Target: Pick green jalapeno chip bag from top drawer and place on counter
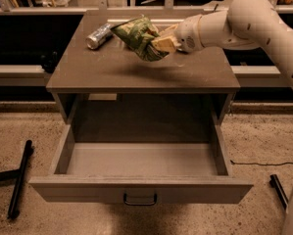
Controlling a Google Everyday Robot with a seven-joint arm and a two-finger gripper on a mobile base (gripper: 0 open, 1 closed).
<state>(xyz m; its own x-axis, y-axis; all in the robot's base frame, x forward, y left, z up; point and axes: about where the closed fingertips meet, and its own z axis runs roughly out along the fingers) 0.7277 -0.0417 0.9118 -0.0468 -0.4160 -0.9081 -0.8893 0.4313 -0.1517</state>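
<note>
1. The floor is pale speckled stone. A black pole lies on it at the left, and a thin dark cable runs along it at the right. Behind the cabinet, a low light-coloured ledge crosses the room in front of dark panels.
2. The counter is a smooth grey-brown slab with a slight sheen, wider than the drawer below it.
3. The top drawer is pulled fully out toward the camera, and its shallow grey floor is bare.
4. The white arm comes in from the upper right and reaches left over the back half of the counter.
5. The green jalapeno chip bag hangs over the rear middle of the counter. It appears to be clear of the surface, with a soft shadow beneath it. Its long axis slants from upper left down to lower right, and the free end points left toward the can.
6. The gripper is at the bag's right end, its tan fingers opening to let go of the crinkled foil.
7. A silver can lies on its side at the counter's rear left, just beside the bag.
8. A small dark handle sits at the centre of the drawer front.
</note>
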